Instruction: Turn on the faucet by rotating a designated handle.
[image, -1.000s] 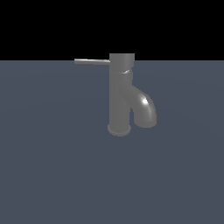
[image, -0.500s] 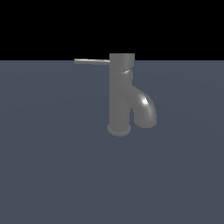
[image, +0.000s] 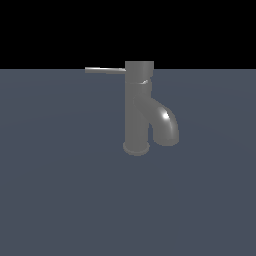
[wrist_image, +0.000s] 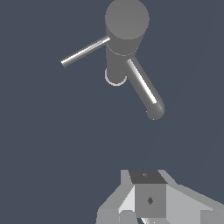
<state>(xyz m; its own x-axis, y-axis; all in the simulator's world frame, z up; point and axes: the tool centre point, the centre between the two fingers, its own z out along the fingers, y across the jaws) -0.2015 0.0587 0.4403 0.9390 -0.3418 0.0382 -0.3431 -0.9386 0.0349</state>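
Desk (image: 60, 200): flat blue-grey surface, bare around the faucet on all sides in both views; its far edge meets black background just behind the faucet's top cap in the exterior view.

Faucet (image: 136, 107): grey metal, upright, round flared base resting on the desk, wider cap on top. Thick spout curves down toward the exterior view's right, its mouth hanging above the desk.

Handle (image: 105, 70): thin straight rod, horizontal, projecting from the cap toward the exterior view's left, on the opposite side from the spout. Open room lies above, below and beyond its free end.

My tool (wrist_image: 151, 214): seen only in the wrist view, as grey angular housing at the frame's edge; I cannot tell whether the fingers are open or closed. It sits well apart from the faucet, touching nothing, looking down on the cap, with both handle and spout in full sight.
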